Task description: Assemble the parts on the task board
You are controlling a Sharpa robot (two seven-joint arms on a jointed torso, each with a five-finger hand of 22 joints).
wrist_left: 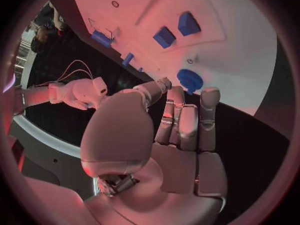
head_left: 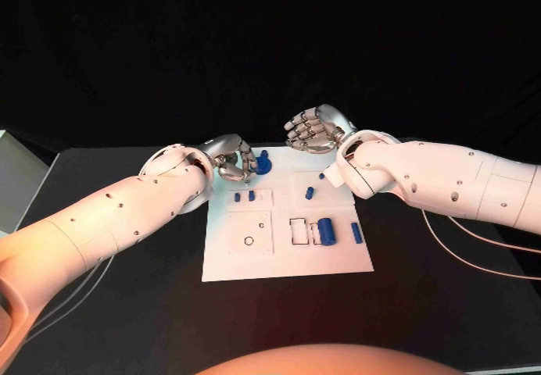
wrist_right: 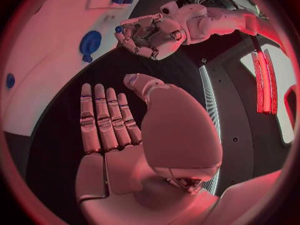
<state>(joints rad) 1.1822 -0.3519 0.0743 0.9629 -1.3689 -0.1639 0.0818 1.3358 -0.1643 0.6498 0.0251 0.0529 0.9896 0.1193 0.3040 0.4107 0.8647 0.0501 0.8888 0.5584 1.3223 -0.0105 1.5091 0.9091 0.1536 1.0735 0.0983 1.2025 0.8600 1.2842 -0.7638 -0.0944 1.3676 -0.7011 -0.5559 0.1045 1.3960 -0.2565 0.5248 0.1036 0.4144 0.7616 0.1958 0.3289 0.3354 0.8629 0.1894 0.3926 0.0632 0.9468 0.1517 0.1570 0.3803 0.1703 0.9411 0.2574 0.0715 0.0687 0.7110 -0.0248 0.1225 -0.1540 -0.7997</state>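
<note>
The black table (head_left: 112,312) holds the white task board (head_left: 282,262) in the middle of the head view. The left hand (head_left: 231,162) sits at the board's upper left edge with fingers curled in, holding something small. A round blue part (head_left: 263,162) lies just beside it. The right hand (head_left: 313,129) hovers at the board's top edge, palm flat, fingers straight and side by side, empty. Smaller blue parts (head_left: 327,230) lie on the board's lower right.

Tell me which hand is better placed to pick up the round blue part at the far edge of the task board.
The left hand: it hovers right beside the round blue part. The right hand is raised, open, farther off, beyond the task board.
</note>
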